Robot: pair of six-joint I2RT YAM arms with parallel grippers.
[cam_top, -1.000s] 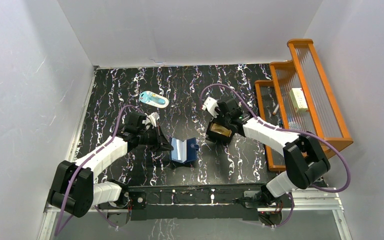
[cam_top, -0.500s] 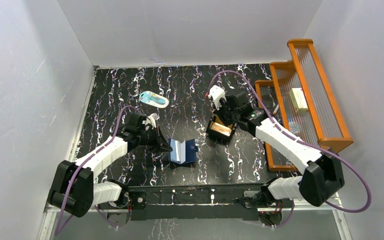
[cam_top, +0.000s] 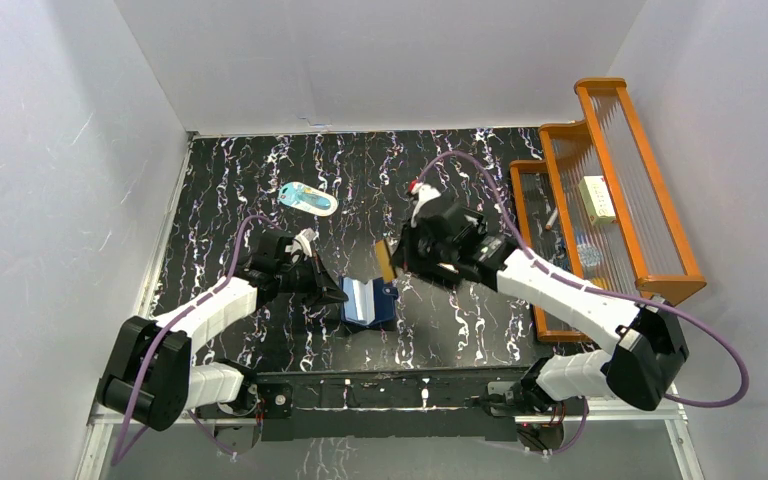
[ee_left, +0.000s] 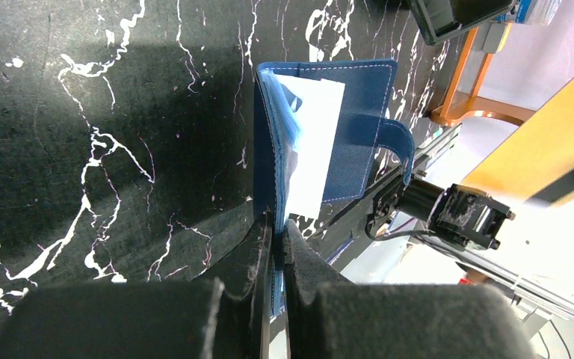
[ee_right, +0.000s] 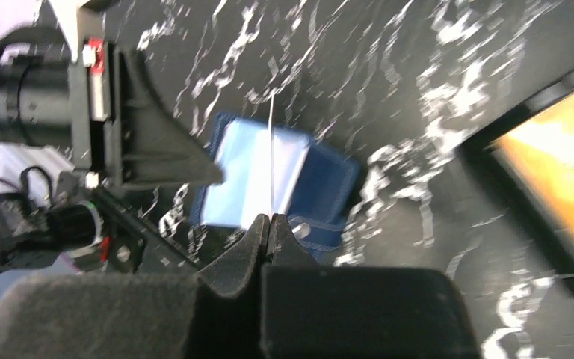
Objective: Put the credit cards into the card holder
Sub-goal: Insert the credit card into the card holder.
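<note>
The navy card holder (cam_top: 370, 303) lies open on the black marbled table, pale blue inside, with a white card (ee_left: 315, 142) in its pocket. My left gripper (cam_top: 336, 292) is shut on the holder's left flap (ee_left: 265, 149), which stands upright. My right gripper (cam_top: 396, 262) is shut on a golden-tan credit card (cam_top: 384, 261), held on edge just above and right of the holder. In the right wrist view this card (ee_right: 271, 157) shows as a thin line over the holder (ee_right: 329, 179). Another golden card (ee_right: 560, 176) lies in the black tray (ee_right: 486, 149).
A pale-blue-and-white oval item (cam_top: 309, 199) lies at the back left. An orange wooden rack (cam_top: 615, 185) with small items stands along the right edge. My right gripper covers the black tray in the top view.
My right gripper shut on a golden-tan card at the black tray, lifted it and carried it left to the card holder. The left gripper kept its hold without moving.
</note>
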